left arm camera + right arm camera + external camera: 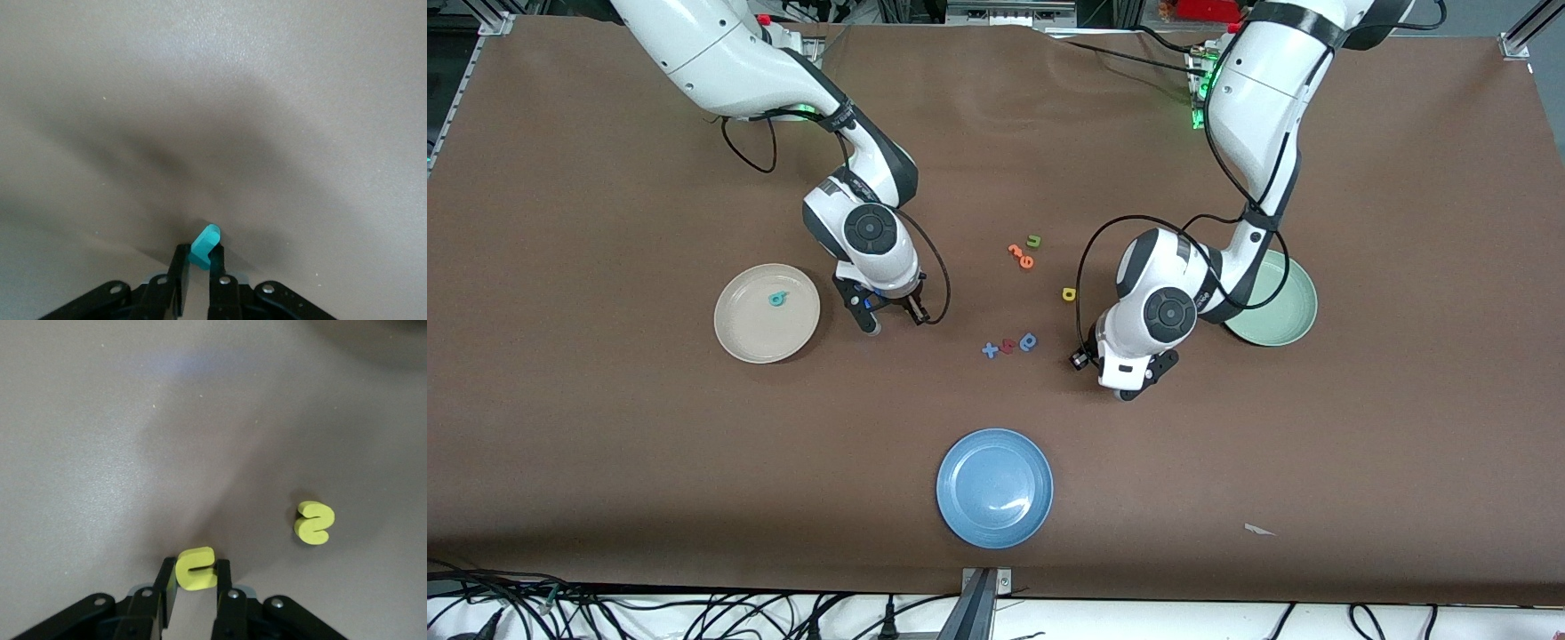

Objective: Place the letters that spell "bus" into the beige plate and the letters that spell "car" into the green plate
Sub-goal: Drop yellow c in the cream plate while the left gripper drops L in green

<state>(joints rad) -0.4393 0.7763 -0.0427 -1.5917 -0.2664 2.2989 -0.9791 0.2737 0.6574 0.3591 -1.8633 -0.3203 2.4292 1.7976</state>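
My left gripper is down at the brown table, and its two black fingers are squeezed on a small teal letter. The letter sticks up between the jaws. I cannot tell which letter it is. It looks like soft foam with smooth round edges.

My right gripper is down at the table too. Its jaws are squeezed on the yellow u, one finger on each side. The u is thick and chunky, with its open end pointing sideways. Just past these jaws, a little off to one side, lies the yellow 2, flat on the table and not touching anything.

Farther out, the beige plate sits beside my right gripper, toward the right arm's end of the table. It is round and shallow, and the teal b lies in it. The green plate sits by my left arm, partly hidden under it.
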